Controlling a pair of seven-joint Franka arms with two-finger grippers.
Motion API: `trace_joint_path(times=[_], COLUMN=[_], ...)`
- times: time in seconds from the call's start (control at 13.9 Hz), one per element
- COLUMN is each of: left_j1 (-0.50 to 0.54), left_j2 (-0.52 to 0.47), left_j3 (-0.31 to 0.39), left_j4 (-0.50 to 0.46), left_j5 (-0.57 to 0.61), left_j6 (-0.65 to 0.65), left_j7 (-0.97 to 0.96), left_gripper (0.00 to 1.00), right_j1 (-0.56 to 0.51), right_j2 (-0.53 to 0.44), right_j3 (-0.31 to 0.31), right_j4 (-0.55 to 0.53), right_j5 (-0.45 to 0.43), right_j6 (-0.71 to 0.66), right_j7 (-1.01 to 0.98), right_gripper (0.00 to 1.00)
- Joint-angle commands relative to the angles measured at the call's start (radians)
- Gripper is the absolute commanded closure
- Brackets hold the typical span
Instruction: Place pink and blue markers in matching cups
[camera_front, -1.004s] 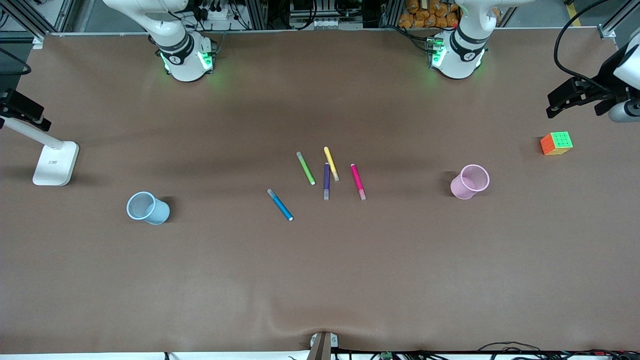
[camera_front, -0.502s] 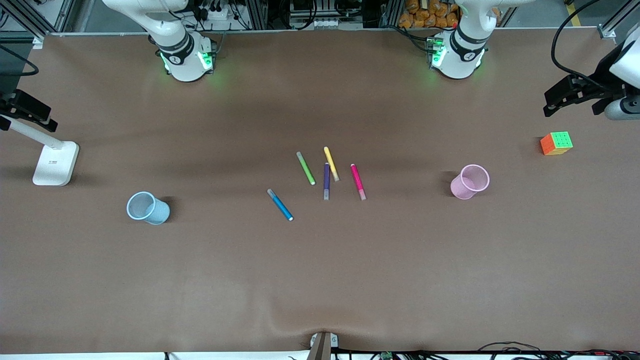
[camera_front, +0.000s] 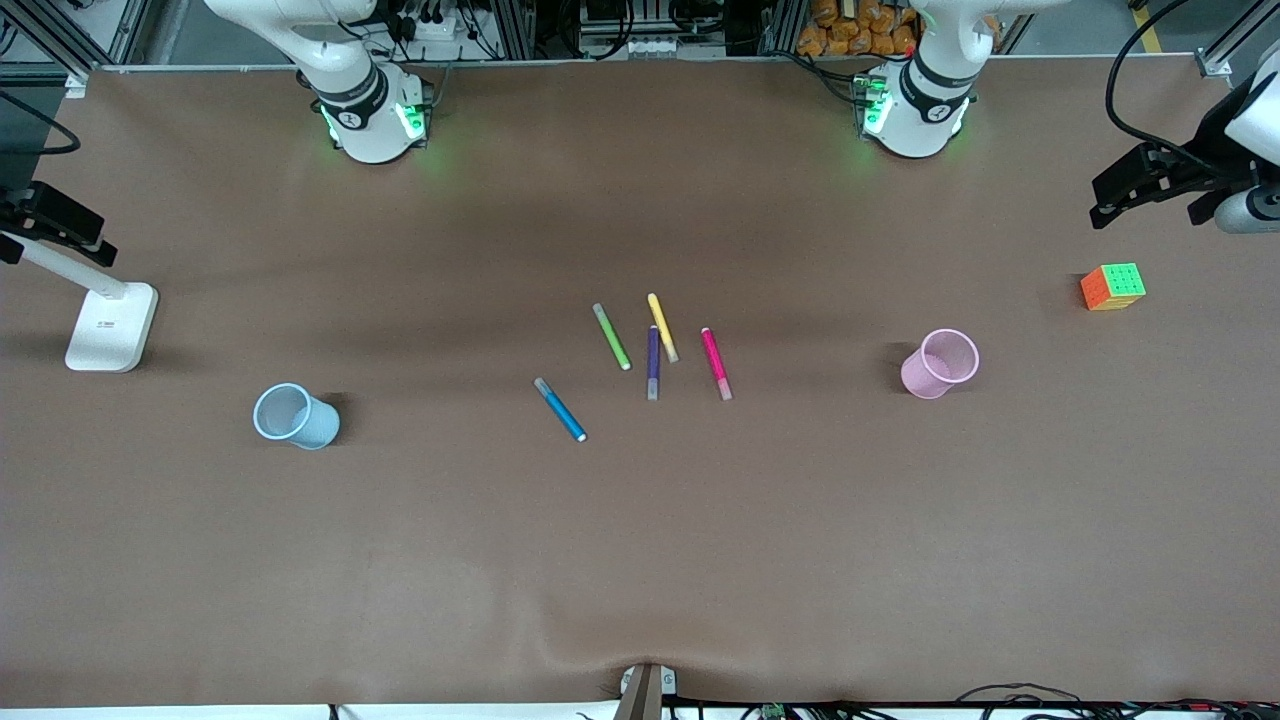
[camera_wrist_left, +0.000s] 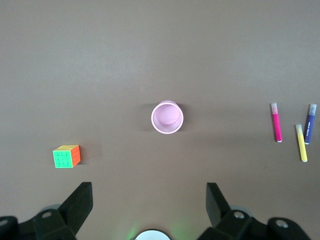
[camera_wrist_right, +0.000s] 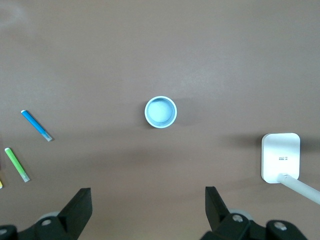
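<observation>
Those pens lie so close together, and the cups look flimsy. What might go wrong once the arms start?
Probably three things. The pink marker lies beside the purple pen and yellow pen, so fingers may nudge or grab a neighbour. The pink cup and blue cup look light; a dropped pen might tip them. Both the left gripper and right gripper hang open, high up, so misaligned descents are possible toward the blue marker.
</observation>
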Motion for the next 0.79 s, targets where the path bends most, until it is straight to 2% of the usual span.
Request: trace_joint_path(times=[0.0, 0.36, 0.72], left_j1=[0.001, -0.009, -0.010], left_j2=[-0.001, 0.027, 0.084], left_j3=[0.000, -0.025, -0.132], left_j4=[0.009, 0.010, 0.010], left_j5=[-0.004, -0.014, -0.017], left_j6=[-0.020, -0.020, -0.020], left_j7=[0.003, 0.001, -0.064], left_gripper=[0.00, 0.00, 0.00], right_j1=[0.008, 0.007, 0.005], right_j2=[-0.027, -0.029, -0.029], right_j3=[-0.004, -0.004, -0.005], right_j4=[-0.037, -0.037, -0.037], right_j5=[-0.018, -0.018, -0.018], right_j6=[0.015, 0.013, 0.013], right_j7=[0.004, 0.004, 0.004], right_gripper=[0.00, 0.00, 0.00])
